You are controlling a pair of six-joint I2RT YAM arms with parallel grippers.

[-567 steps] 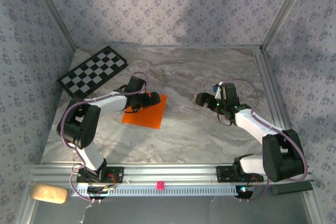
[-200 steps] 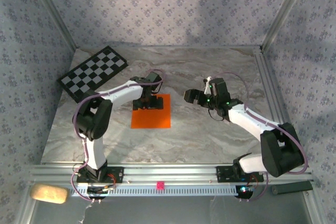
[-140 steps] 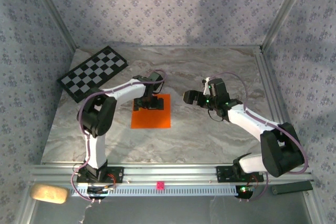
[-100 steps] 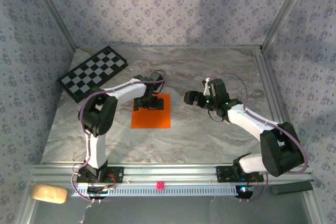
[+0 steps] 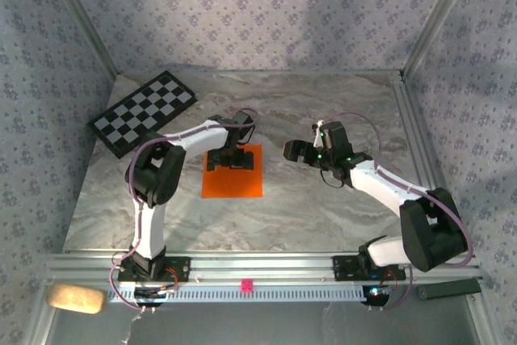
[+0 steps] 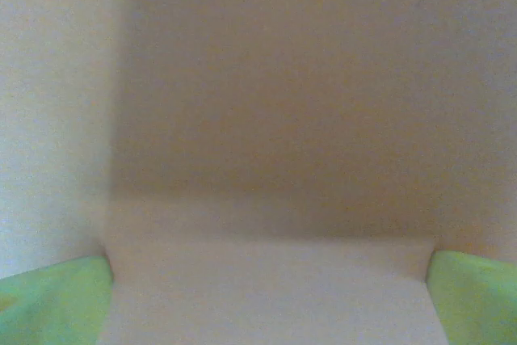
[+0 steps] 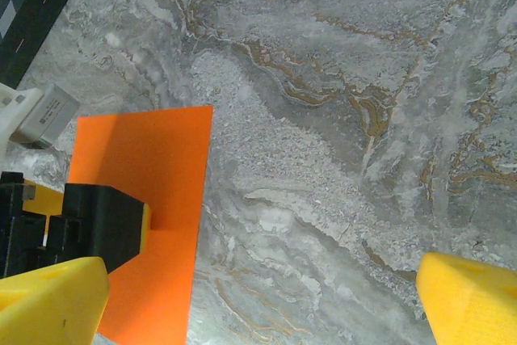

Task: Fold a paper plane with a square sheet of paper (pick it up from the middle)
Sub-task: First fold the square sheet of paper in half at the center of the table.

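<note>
A black-and-white checkerboard (image 5: 143,111) lies slanted at the far left corner of the marble table (image 5: 323,208), well apart from the work. Right of it, somewhat left of the table's middle, the square sheet of paper (image 5: 233,179) lies flat, bright orange, its sides roughly parallel to the table's edges. Being square, it has no long axis to favour. The left gripper (image 5: 231,161) is directly above the sheet's far half, pointing down. Its green fingertips (image 6: 48,300) sit at the two bottom corners of its wrist view, so the jaws are spread wide, in a line running left to right across the paper. That close view is too washed out to show whether the tips touch the sheet. The left arm is clearly the nearer one, and a pinch at the middle would call for coming slightly toward the near edge. Further right, over bare marble, the right gripper (image 5: 296,151) hovers just beside the sheet's right side, jaws wide and empty. Nothing lies between it and the paper.
</note>
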